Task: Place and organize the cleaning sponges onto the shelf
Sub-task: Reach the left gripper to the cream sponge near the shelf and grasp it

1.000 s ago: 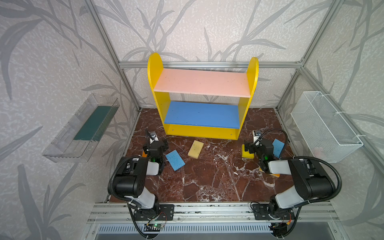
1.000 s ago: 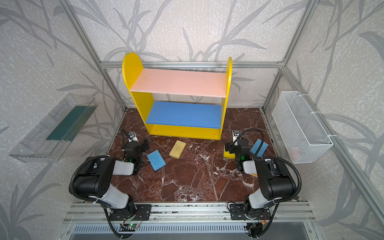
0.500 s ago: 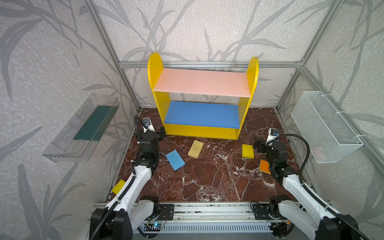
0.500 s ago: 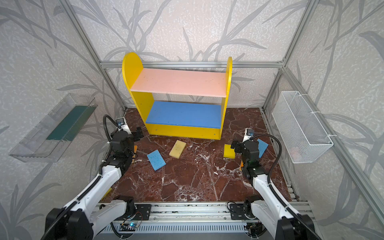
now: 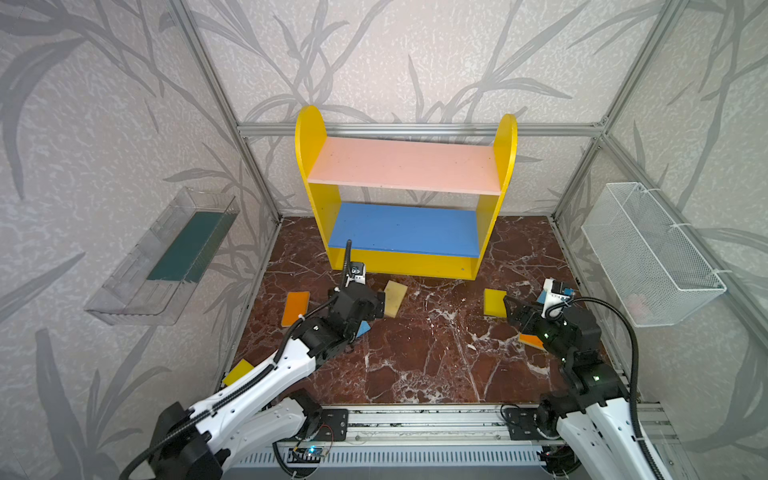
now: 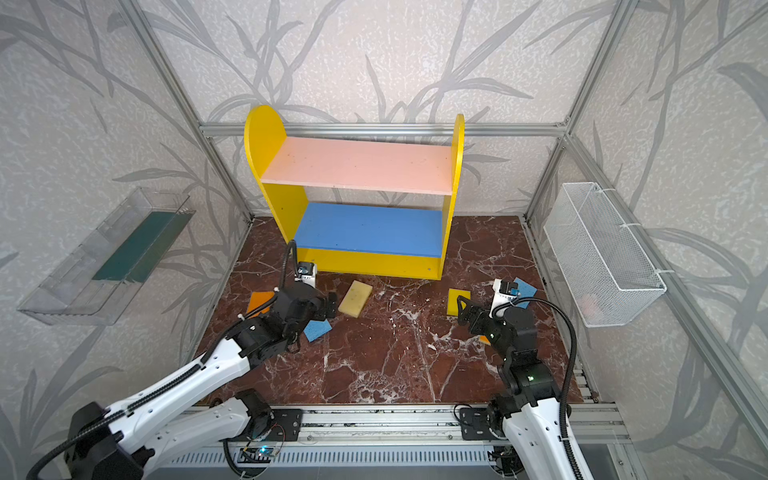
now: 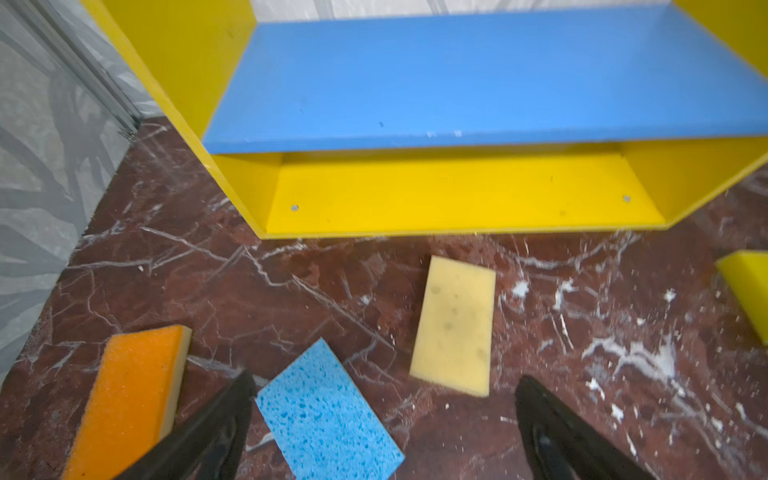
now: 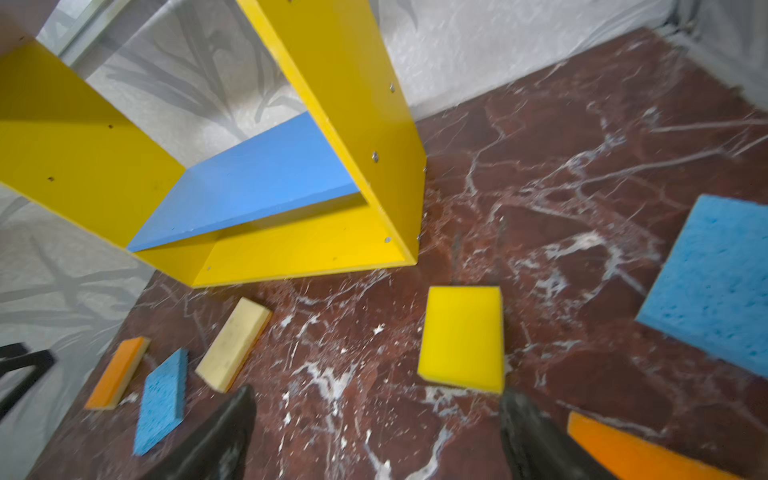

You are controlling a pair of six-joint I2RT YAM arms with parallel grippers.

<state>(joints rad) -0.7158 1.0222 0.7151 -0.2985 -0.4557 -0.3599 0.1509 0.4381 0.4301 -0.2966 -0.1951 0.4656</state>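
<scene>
While both boards of the shelf (image 5: 405,166) sit bare, the seven cleaning sponges (image 6: 355,298) all lie on the marble floor (image 5: 415,357) in front of it. Left gripper (image 7: 384,386): jaws wide, nothing held, above a light blue sponge (image 7: 328,411); orange-faced sponge (image 7: 124,399) just beside that, pale yellow sponge (image 7: 455,326) near. Right gripper (image 8: 376,397): jaws wide, nothing held, one fingertip just beside a yellow block (image 8: 463,338). Second blue sponge (image 8: 715,286) and second orange sponge (image 8: 636,451) lie near that arm. Last yellow block (image 5: 238,371) sits well apart, by the front left rail.
</scene>
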